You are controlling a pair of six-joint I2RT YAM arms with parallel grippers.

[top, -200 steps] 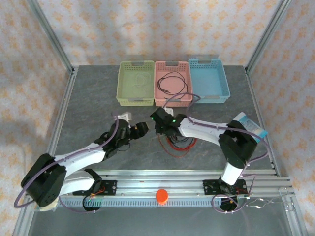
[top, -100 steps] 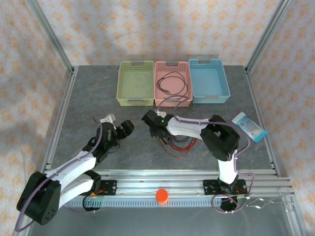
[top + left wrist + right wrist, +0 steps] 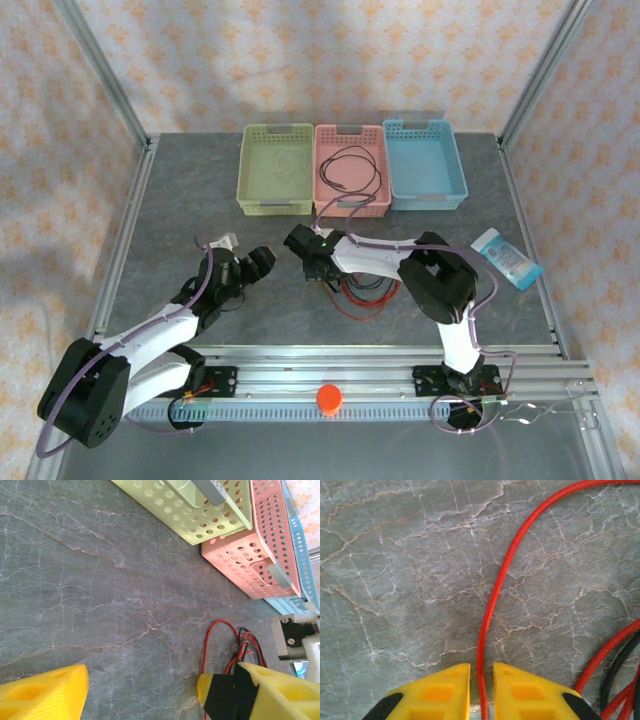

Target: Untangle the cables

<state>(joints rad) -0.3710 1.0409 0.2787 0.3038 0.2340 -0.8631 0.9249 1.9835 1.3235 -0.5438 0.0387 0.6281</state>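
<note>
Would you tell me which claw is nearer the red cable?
Right. The right claw has the red cable between its fingers; the left claw is open, apart from it.

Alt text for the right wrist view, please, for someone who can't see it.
The yellow fingers of the right gripper stand close on either side of a red cable that curves away across the grey veined table; whether they pinch it is unclear. More red and black cables cross the lower right corner.
</note>
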